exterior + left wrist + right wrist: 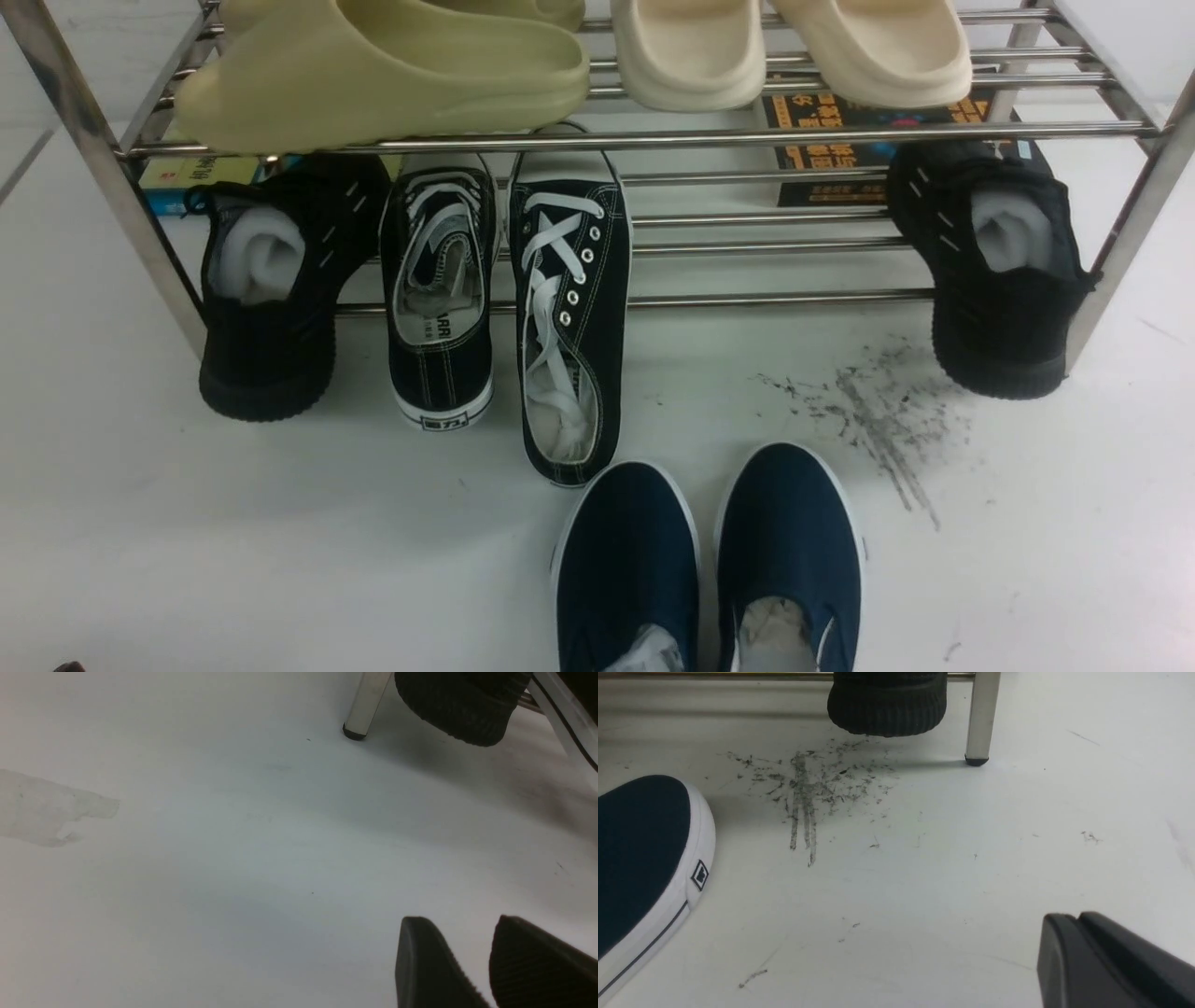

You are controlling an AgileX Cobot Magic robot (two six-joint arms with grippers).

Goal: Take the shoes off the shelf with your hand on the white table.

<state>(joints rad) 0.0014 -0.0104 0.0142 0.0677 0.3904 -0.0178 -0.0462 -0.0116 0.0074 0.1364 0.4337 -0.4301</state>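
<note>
The shoes lie side by side on the tabletop, clear of the shelf. Left end effector is released, fingers apart, empty. Right end effector is clenched, empty, well apart from the right shoe.

Test bench: chrome shoe rack on scuffed white table.

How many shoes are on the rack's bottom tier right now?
4: black knit shoe at far left, two black lace-up sneakers beside it, another black knit shoe at far right. Navy pair is on the table.
</note>
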